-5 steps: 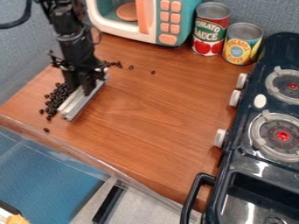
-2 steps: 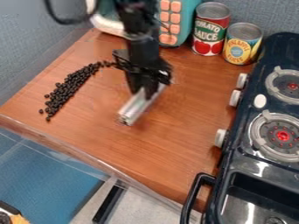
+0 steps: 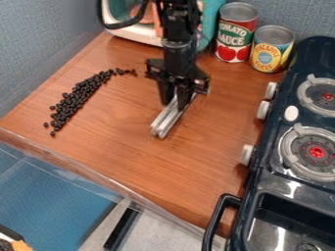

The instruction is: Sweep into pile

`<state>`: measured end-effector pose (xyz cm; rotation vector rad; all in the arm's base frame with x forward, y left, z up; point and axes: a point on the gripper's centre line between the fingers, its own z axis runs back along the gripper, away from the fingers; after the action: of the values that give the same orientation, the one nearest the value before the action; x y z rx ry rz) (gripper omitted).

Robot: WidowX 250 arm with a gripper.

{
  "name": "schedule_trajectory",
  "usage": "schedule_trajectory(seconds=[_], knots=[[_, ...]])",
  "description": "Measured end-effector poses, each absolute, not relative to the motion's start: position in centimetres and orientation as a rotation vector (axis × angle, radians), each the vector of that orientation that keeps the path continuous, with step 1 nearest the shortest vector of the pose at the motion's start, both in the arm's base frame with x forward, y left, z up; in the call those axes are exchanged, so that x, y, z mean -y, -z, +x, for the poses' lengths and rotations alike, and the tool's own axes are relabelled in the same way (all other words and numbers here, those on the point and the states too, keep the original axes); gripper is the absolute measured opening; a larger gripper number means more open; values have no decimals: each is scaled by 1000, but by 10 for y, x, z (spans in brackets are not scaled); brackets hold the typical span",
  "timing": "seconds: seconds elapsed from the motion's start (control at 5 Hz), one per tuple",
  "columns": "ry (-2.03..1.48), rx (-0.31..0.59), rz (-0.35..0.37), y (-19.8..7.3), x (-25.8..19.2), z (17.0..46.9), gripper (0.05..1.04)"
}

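Below, wood-grain counter (image 3: 137, 157) beside gray-blue wall (image 3: 39, 39), with gripper (image 3: 175, 104) jaws tight around silvery bar (image 3: 165, 123).

Microwave (image 3: 139, 38) partly behind the arm (image 3: 178, 22) (its top beyond the upper edge)

near the middle, toward twelve o'clock, the black gripper (image 3: 175, 104) holds a pale bar (image 3: 167, 119) slanting from one o'clock to seven. dark beans (image 3: 74, 101) lie piled between nine and ten o'clock, well apart from it. a red can (image 3: 235, 37) stands at one o'clock, the stove (image 3: 282, 137) at three.
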<state>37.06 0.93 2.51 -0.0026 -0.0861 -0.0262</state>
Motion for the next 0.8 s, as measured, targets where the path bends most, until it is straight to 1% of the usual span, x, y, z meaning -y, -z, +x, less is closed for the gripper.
schedule_trajectory(seconds=[0.4, 0.6, 0.8], knots=[[-99, 97, -16, -28, -31, 403, 327], [-212, 117, -31, -28, -52, 412, 326], [-329, 120, -30, -29, -76, 409, 327]])
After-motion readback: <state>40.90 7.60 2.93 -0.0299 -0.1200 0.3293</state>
